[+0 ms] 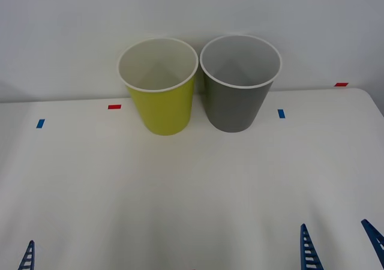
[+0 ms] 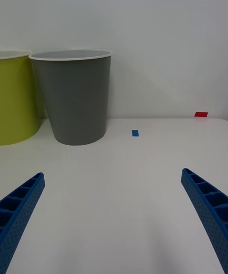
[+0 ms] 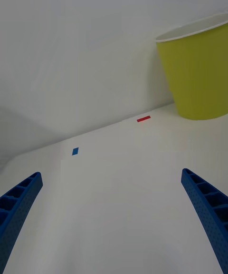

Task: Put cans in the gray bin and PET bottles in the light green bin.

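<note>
Bright, even light; soft shadows beside the bins; pictures sharp.

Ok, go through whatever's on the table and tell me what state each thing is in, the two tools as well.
light green bin: upright, open top, nothing visible inside.
gray bin: upright, open top, nothing visible inside, standing right beside the green one.
left tool: open, holding nothing, raised well over the table's near left side.
right tool: open, holding nothing, raised well over the table's near right side.

Light green bin point(image 1: 161, 105) beside gray bin point(image 1: 237, 102) — upright
</note>
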### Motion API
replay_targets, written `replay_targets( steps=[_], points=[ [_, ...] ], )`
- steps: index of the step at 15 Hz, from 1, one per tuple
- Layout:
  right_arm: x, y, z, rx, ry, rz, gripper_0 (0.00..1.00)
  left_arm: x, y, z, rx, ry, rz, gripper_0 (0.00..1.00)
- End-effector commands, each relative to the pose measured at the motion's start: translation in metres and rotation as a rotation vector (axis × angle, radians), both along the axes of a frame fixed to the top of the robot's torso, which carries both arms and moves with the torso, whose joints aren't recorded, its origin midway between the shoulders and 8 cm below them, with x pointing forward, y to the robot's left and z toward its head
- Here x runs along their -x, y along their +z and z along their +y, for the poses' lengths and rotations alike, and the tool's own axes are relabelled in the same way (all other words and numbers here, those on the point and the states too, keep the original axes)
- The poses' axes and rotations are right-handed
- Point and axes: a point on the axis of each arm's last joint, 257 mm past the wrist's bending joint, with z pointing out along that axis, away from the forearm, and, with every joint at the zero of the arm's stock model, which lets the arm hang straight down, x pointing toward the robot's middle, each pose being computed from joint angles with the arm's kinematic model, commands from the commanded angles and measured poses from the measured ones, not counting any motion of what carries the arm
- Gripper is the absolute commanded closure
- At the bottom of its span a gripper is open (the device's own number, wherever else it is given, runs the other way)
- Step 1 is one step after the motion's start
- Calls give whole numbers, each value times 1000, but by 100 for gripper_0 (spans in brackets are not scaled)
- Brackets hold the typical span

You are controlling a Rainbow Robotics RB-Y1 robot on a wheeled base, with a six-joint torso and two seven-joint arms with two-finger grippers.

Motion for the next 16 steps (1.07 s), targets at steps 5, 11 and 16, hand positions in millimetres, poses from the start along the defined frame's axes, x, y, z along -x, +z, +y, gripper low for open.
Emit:
replay_targets(
  steps=[5, 11, 16],
  points=[
    [0, 0, 0, 0, 0, 0, 0, 6, -3, -8, 81, 8, -5, 0],
    [0, 0, 0, 0, 0, 0, 0, 6, -4, -13, 108, -11, -1, 0],
    [0, 0, 0, 0, 0, 0, 0, 6, -4, -13, 108, -11, -1, 0]
  ],
)
